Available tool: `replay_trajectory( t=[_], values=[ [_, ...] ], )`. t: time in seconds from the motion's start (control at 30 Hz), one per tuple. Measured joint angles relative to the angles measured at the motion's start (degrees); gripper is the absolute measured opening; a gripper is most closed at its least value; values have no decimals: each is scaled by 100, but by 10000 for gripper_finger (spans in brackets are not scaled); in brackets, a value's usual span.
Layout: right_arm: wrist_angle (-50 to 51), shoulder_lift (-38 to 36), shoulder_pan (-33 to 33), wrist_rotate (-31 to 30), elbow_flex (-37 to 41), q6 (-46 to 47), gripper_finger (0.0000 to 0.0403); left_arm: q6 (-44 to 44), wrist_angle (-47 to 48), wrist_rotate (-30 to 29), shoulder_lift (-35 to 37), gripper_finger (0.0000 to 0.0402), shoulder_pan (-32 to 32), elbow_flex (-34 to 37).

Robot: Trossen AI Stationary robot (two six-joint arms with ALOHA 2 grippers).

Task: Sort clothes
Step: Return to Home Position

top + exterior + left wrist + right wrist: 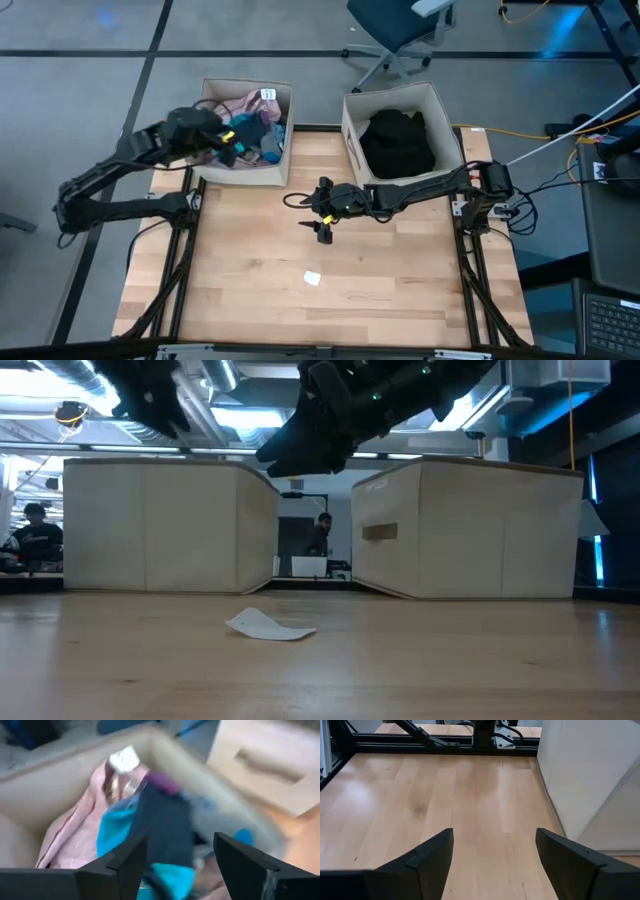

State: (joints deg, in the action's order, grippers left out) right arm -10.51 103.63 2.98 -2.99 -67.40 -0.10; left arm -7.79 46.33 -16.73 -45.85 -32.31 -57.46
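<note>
The left gripper [232,145] hovers over the beige fabric bin [250,175] at the light wooden table's [400,290] far left corner, fingers spread wide, holding nothing. In that bin lie a soft pink garment [75,835], small teal socks [112,827] and a dark navy piece [165,825]. Black clothes [398,140] fill the second beige bin [350,130] at the far right corner. The right gripper [320,215] hangs above the table's middle, fingers parted, empty. A small white paper tag [313,278] lies nearer the front edge.

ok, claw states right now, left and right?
Left claw: open, holding nothing, over the beige fabric bin of pink and blue clothes.
Right claw: open, empty, above the light wooden table.
</note>
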Motion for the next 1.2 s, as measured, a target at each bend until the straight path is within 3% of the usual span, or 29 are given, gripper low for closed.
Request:
replay_trajectory(
  t=[0.2, 0.43, 0.5, 0.6, 0.93, 1.07, 1.2],
  values=[
    [399, -359, 43, -2, 0, 3, 284, -52, -615, 433, 752, 216, 744, 82],
    [1292, -1119, 197, -133, 192, 51, 277, 220, -2364, 2010, 1249, 188, 1780, 1432],
    [1079, -1252, 274, -607, 461, 115, 259, 268, -2979, 2202, 1288, 170, 2054, 1800],
    [763, -1407, 398, -1013, 929, 134, 215, 400, -3544, 2281, 1285, 134, 2372, 2150],
    [-1101, -2331, 325, 433, 2775, 391, 47, 394, -5162, 2242, 1517, 13, 3079, 3620],
    [-1739, -2900, 293, 440, 3558, 464, 8, 511, -5776, 1926, 1746, 5, 3197, 4231],
    [-2053, -3378, 299, 425, 4046, 546, 9, 476, -6032, 1580, 1959, 12, 3180, 4736]
  ],
)
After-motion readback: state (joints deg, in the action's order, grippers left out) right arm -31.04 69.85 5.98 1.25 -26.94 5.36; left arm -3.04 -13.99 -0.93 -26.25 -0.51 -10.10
